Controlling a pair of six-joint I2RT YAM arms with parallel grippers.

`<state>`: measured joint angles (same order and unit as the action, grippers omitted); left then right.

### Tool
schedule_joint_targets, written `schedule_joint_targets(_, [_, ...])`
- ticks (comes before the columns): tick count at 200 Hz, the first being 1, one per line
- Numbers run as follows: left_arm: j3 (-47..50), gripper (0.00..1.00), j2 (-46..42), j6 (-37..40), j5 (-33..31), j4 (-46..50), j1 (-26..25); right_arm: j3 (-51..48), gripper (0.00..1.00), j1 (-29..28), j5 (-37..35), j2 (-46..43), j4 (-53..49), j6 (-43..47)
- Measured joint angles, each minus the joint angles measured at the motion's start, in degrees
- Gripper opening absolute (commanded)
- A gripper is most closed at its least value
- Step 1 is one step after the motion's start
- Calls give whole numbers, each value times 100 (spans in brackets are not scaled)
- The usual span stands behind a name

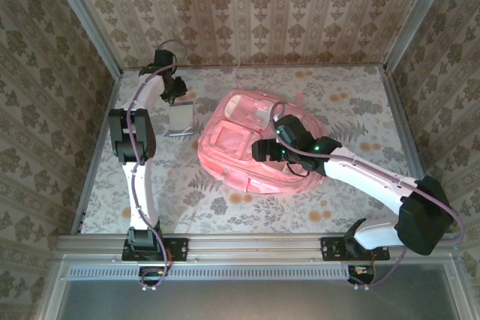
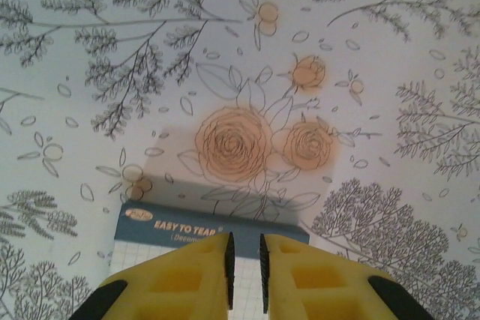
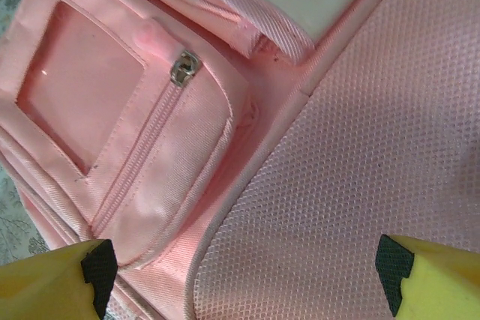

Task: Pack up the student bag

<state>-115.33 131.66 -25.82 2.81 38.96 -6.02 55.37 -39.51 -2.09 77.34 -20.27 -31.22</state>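
**Left jaws nearly together over a notepad; right jaws spread above the student bag**

In the overhead view both bases sit on the metal rail (image 1: pixel 247 246) along the bottom edge. The left arm (image 1: pixel 133 136) runs straight up the left side of the frame, passes a dark elbow, and bends right at the upper left with its wrist pointing down. The right arm (image 1: pixel 375 177) starts at the lower right, kinks at a black elbow near the right edge, and stretches leftward to the middle of the frame.

The left gripper (image 1: pixel 176 94) sits just above a notepad (image 1: pixel 181 119) lying on the flowered table (image 1: pixel 247 211). In its wrist view the yellow fingers stand almost pressed together, with only a thin slit between them; the pad's gridded page and blue "EASY TO TEAR" strip show beneath and beyond the tips. Whether they nip the pad I cannot tell.

The right gripper (image 1: pixel 262 149) hovers over the student bag (image 1: pixel 240 166), which lies at the centre of the table, just right of the notepad and apart from it. In its wrist view the fingers are spread wide at the two lower corners, holding nothing, with pink woven fabric between them. At the upper left of that view are a window pocket (image 3: pixel 79 106) and its zip pull (image 3: pixel 184 67); a whitish patch sits at the top edge.

Patterned walls (image 1: pixel 247 5) close the table in on three sides.
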Motion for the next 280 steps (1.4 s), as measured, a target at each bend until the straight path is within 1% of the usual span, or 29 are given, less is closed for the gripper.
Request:
schedule_joint_targets(34, [-977, 22, 697, 17, 37, 251, -15, 0, 91, 4, 72, 72, 76, -2])
schedule_joint_targets(61, [-1379, 25, 1163, 17, 31, 612, -42, -7, 90, 4, 144, 61, 87, -48])
schedule_joint_targets(88, [-1882, 27, 1541, 22, -31, 1060, -70, -142, 90, -26, 243, -140, 153, -120])
schedule_joint_targets(116, [-1864, 26, 1537, 22, -26, 1300, -70, -190, 90, -151, 260, -358, 168, -188])
schedule_joint_targets(139, [-994, 26, 1093, 20, -20, 931, -70, -199, 90, -280, 260, -546, 164, -195])
schedule_joint_targets(165, [442, 25, 254, 2, -26, 645, -90, -199, 90, -455, 264, -734, 164, -192])
schedule_joint_targets(191, [1687, 23, -496, -48, -70, 437, -149, -109, 90, -866, 278, -671, 101, -170])
schedule_joint_targets(230, [3165, 22, -1440, -378, -221, 170, -295, 402, 90, -1602, 437, 107, 79, -225])
schedule_joint_targets(247, [3858, 22, -1908, -632, -216, 129, -330, 682, 90, -1864, 575, 667, 109, -317])
schedule_joint_targets(280, [5357, 27, -2977, -1344, -79, -262, -188, 1215, 89, -2164, 719, 1764, 188, -577])
